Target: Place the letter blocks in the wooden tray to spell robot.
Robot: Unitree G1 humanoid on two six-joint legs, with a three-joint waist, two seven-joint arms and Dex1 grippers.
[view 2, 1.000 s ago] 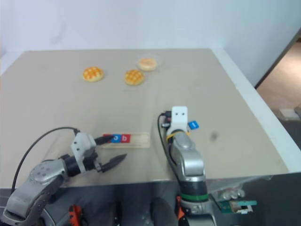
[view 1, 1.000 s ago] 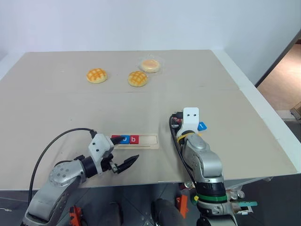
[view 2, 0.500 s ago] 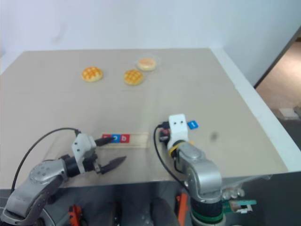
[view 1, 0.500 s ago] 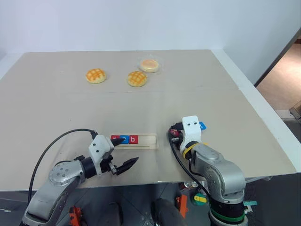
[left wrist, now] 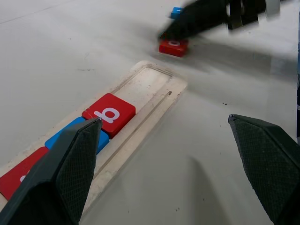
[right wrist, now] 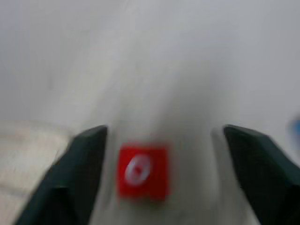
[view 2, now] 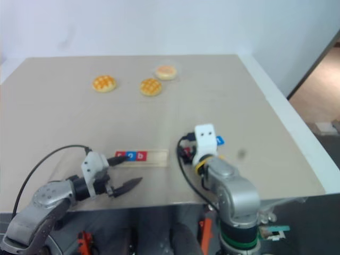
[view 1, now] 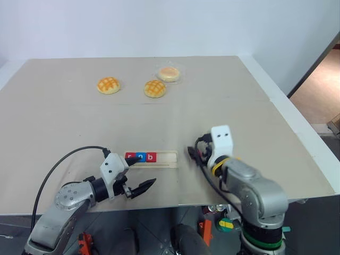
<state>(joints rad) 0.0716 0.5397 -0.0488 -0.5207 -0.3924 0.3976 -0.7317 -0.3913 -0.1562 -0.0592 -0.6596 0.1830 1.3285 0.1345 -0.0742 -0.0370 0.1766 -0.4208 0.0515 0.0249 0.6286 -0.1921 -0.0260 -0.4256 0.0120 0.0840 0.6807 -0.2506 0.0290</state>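
Observation:
The wooden tray (view 1: 162, 158) lies near the table's front edge. Its left end holds a red block (view 1: 129, 156), a blue block (view 1: 140, 157) and a red "b" block (left wrist: 109, 112). My left gripper (view 1: 139, 172) hovers open just in front of that end, with one fingertip over the tray. To the right of the tray, a red "o" block (right wrist: 142, 171) lies flat on the table. My right gripper (right wrist: 161, 140) is open above it, one finger on each side, not touching it. A blue block (view 2: 220, 141) lies just beyond my right wrist.
Two golden buns (view 1: 109, 85) (view 1: 155, 88) and a wrapped bun (view 1: 170, 73) sit at the far side of the table. The table's right edge (view 1: 297, 127) drops off to the floor.
My right gripper has opened and drawn back and upward, its elbow swinging out to the right. The left arm has not moved.

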